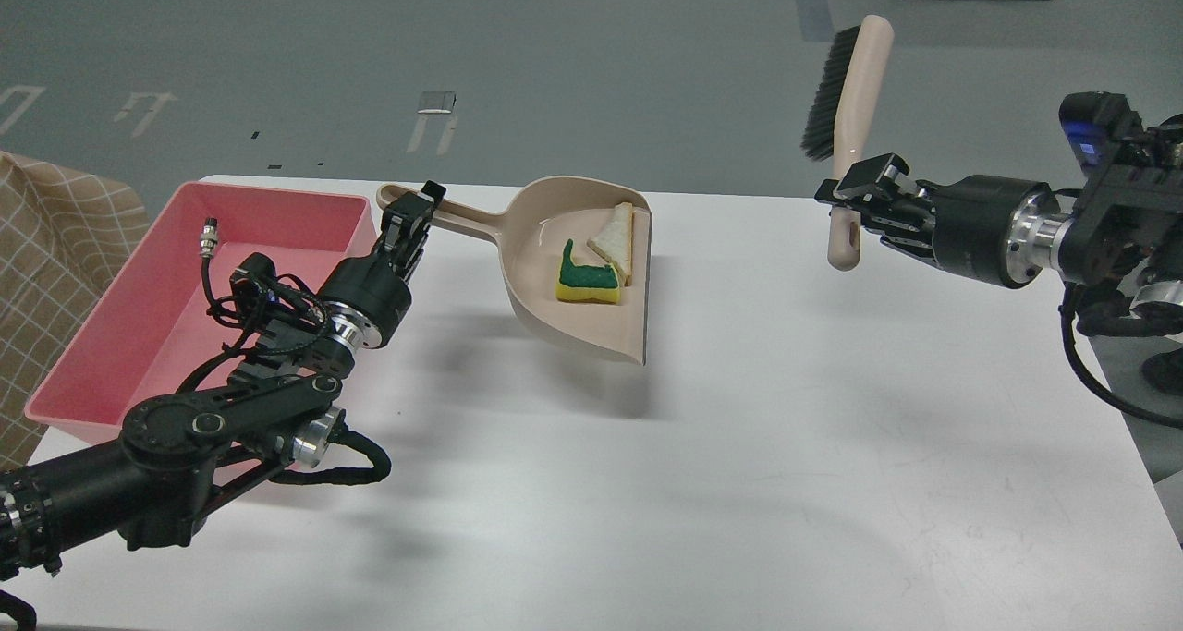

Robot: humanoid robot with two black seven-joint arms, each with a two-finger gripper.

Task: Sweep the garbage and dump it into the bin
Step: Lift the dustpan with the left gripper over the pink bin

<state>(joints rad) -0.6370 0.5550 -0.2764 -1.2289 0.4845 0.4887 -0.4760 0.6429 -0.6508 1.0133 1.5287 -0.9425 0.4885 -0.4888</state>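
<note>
While the pink tub (277, 208) stood at the table's (739, 428) left edge, the left tool (413, 213) was closed on the handle of the beige dustpan (545, 271), held well above the table to the tub's right. Both scraps lay in the pan: a yellow-and-green sponge piece (587, 280) touching a triangular bread slice (617, 238). At right, well apart, the right tool (855, 204) was clamped around the hand brush (855, 104), bristles upward. Sweeping appeared complete; the dump step was in hand. The next move would call for carrying the pan leftward over the tub and tilting it.
</note>
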